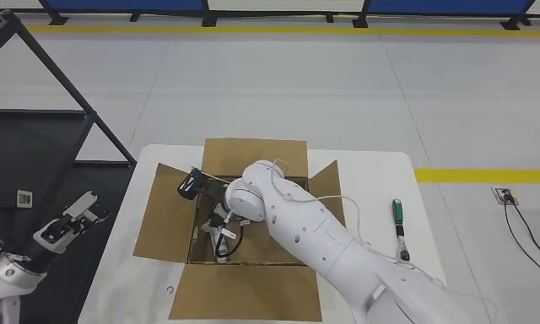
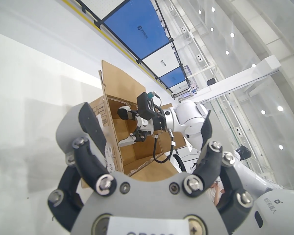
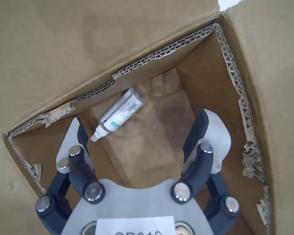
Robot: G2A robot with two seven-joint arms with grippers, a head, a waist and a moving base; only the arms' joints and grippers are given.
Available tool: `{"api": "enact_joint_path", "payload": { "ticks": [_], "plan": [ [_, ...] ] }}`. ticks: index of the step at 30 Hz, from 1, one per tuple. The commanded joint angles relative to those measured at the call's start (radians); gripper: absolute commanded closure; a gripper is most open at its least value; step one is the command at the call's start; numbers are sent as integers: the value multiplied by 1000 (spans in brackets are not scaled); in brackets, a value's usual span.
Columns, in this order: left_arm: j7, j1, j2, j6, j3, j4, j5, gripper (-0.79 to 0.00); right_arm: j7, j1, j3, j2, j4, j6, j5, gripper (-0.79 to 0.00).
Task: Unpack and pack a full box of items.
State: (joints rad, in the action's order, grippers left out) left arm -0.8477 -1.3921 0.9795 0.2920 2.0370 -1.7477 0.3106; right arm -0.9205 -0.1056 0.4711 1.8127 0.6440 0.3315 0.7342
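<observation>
The right gripper [image 3: 140, 121] is held down inside a brown corrugated cardboard box [image 3: 205, 86], below its torn rim. Its jaws are spread wide and nothing is held between them. A small clear plastic spray bottle [image 3: 120, 116] with a white label and a white nozzle is seen lying on its side on the box floor, beyond the fingertips. It is set slantwise across a corner of the floor, with the nozzle turned back toward the gripper. The nozzle is set close to one dark finger pad [image 3: 82, 133]; whether the two touch cannot be told.

From above, the right gripper [image 1: 221, 235] is found over the half of the box [image 1: 253, 155] nearer the left arm, and all four flaps are folded outward on the white table [image 1: 380, 172]. A green-handled tool [image 1: 398, 227] with a dark shaft is laid on the table well apart from this gripper, outside the box on the side away from the left arm.

The left gripper [image 1: 89, 207] is kept off the table's edge, well clear of the box. In its own wrist view the left gripper [image 2: 147, 118] is shown with its jaws wide apart and empty, and it is pointed at the box [image 2: 120, 84], where the right gripper [image 2: 127, 128] is framed between its fingers.
</observation>
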Motion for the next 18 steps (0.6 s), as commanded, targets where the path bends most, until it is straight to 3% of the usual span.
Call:
{"api": "enact_joint_path", "payload": {
  "ticks": [1, 10, 18],
  "plan": [
    [0, 0, 0, 0, 0, 0, 0, -785, 0, 0, 0, 0, 1, 0, 0, -785],
    [0, 0, 0, 0, 0, 0, 0, -785, 25, -13, 12, -5, -4, -9, 6, -785],
    [0, 0, 0, 0, 0, 0, 0, -785, -5, -40, 45, 1, -25, -95, -28, -785]
  ]
}}
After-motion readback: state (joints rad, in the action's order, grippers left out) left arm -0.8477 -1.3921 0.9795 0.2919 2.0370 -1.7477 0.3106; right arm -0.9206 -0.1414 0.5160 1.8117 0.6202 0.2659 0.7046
